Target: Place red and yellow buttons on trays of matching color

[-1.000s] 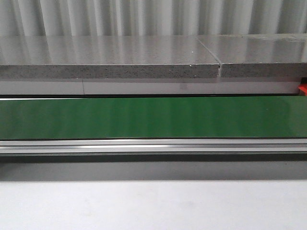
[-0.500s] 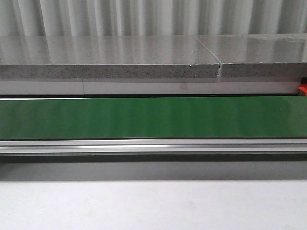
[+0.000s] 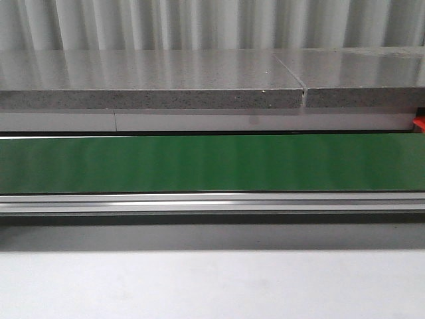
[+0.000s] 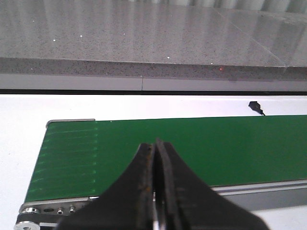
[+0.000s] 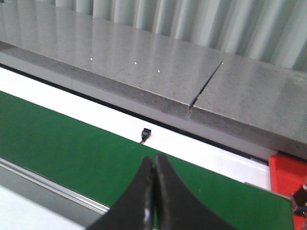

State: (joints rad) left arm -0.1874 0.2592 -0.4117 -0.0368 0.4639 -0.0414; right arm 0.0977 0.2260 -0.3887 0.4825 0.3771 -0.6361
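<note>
No red or yellow button shows in any view. A red tray (image 5: 287, 173) lies past the right end of the green conveyor belt (image 5: 72, 143); only a sliver of it (image 3: 419, 123) peeks in at the front view's right edge. The yellow tray is out of view. My left gripper (image 4: 156, 143) is shut with nothing between its fingers and hangs over the belt (image 4: 144, 139) near its left end. My right gripper (image 5: 153, 159) is also shut and empty, above the belt toward its right end. Neither gripper appears in the front view.
The belt (image 3: 212, 163) runs across the whole front view, with an aluminium rail (image 3: 212, 203) along its near side. A grey stone counter (image 3: 153, 80) stands behind it. A small black sensor (image 5: 144, 132) sits on the white strip beyond the belt.
</note>
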